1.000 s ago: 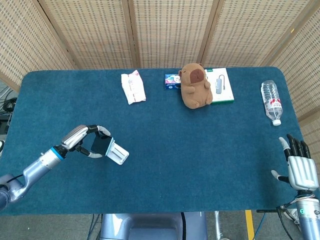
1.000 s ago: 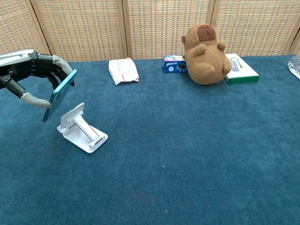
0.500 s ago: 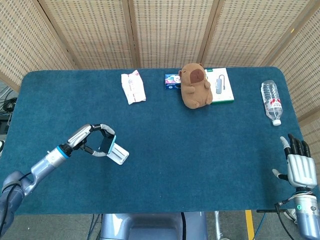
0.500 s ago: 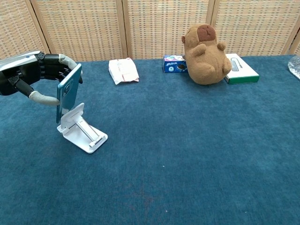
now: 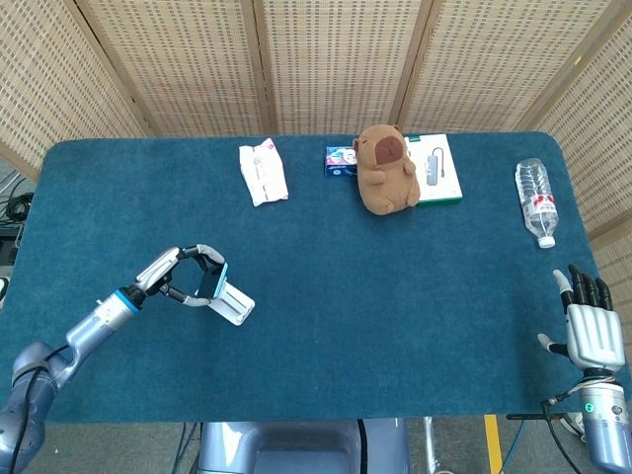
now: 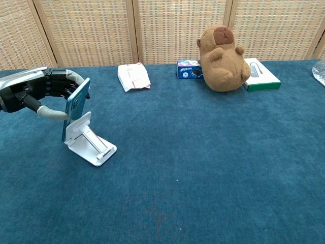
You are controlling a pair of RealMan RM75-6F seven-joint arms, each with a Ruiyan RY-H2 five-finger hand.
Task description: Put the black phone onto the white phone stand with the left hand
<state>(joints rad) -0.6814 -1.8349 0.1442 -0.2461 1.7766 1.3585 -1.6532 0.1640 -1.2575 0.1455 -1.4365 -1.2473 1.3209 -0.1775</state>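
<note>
nearest the robot, the right hand (image 5: 593,334) sits at the table's near right edge, fingers straight and apart, holding nothing; it seems parked there because the task belongs to the other arm. on the near left, the left hand (image 6: 38,94) grips the black phone (image 6: 76,108) between thumb and curled fingers, upright and slightly tilted, its teal-edged case turned at an angle to the chest view. the phone hangs right at the raised back plate of the white phone stand (image 6: 89,139), its lower end down behind or against that plate; whether they touch cannot be told. the stand rests on the blue table (image 6: 213,162) with its back plate toward the hand and its ledge pointing away to the right, so the phone appears to be on the wrong side of the plate and would likely need to be lifted over and set down against its front. the grip around the phone's upper half leaves the bottom edge free to seat on the ledge.

farther back, well apart from the work, lie a white packet (image 6: 133,76), a small blue box (image 6: 189,69), a brown plush toy (image 6: 220,52) leaning beside a white and green box (image 6: 260,73), and a plastic bottle (image 5: 536,201) at the far right.
</note>
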